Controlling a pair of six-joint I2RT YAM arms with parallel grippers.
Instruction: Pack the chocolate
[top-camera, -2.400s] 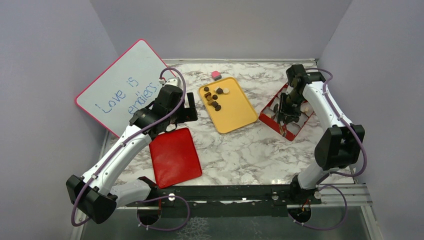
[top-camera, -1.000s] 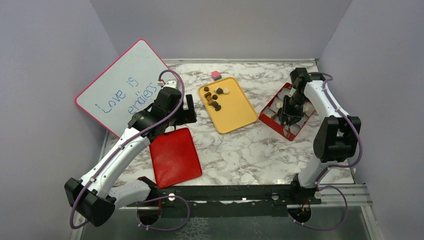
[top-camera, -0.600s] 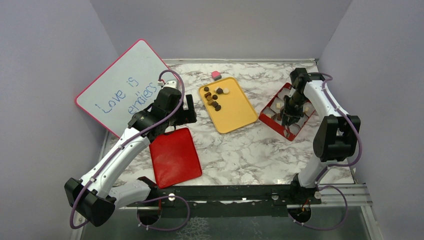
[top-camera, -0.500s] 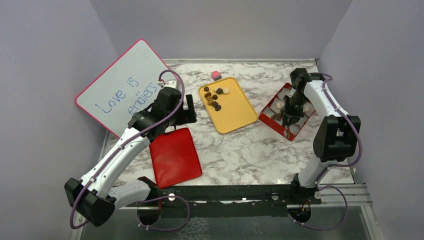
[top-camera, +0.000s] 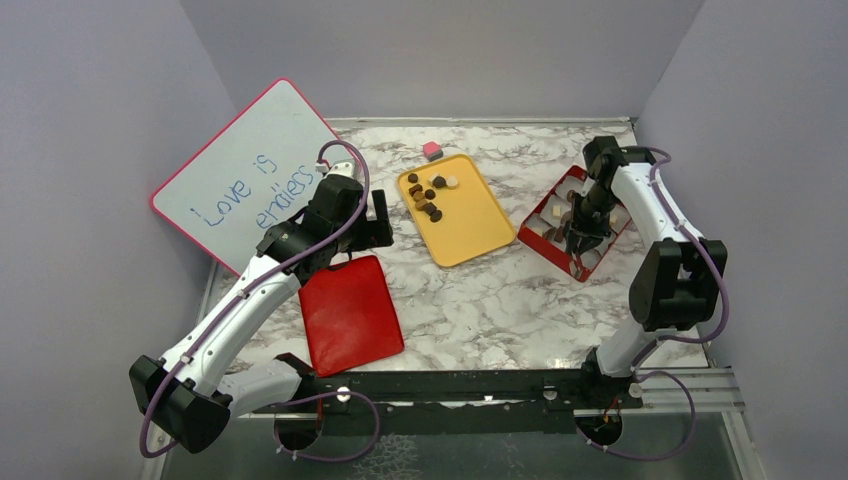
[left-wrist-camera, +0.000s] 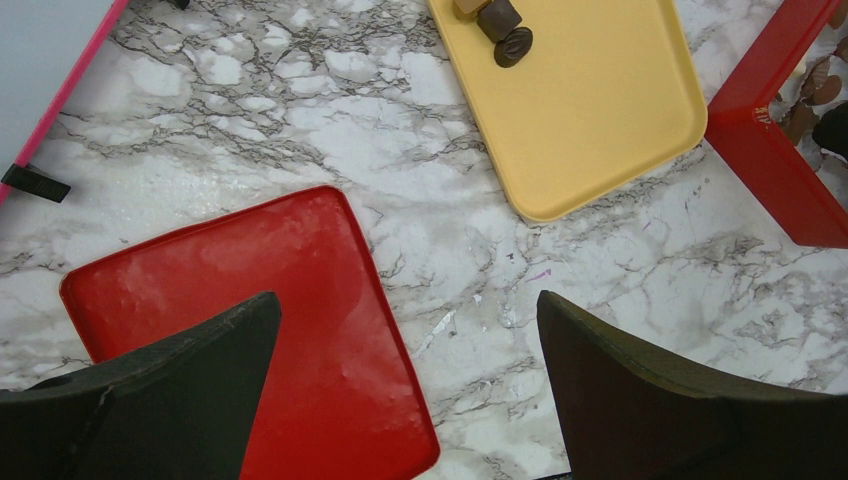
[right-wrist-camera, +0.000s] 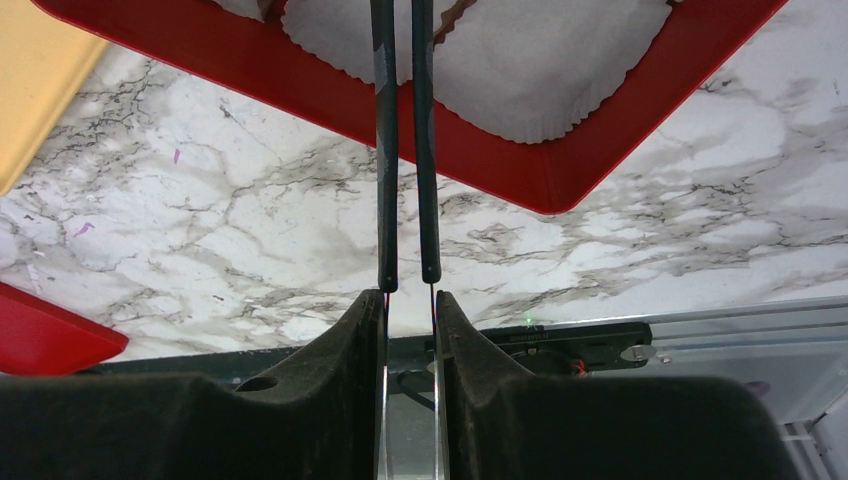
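Note:
Several dark, light-brown and cream pieces of chocolate lie at the far end of a yellow tray. In the left wrist view three chocolate pieces show on that tray. My right gripper hangs over a red partitioned box and is shut on thin black tweezers. Their tips reach into a white paper cup inside the box and run out of view at the top edge. My left gripper is open over the marble, holding nothing.
A flat red lid lies near the left arm, partly under the left fingers. A whiteboard leans at the back left. A small pink cube sits behind the yellow tray. Black rails run along the near edge.
My right gripper has squeezed the tweezers narrower and shifted slightly right over the red box. The left arm has not moved.

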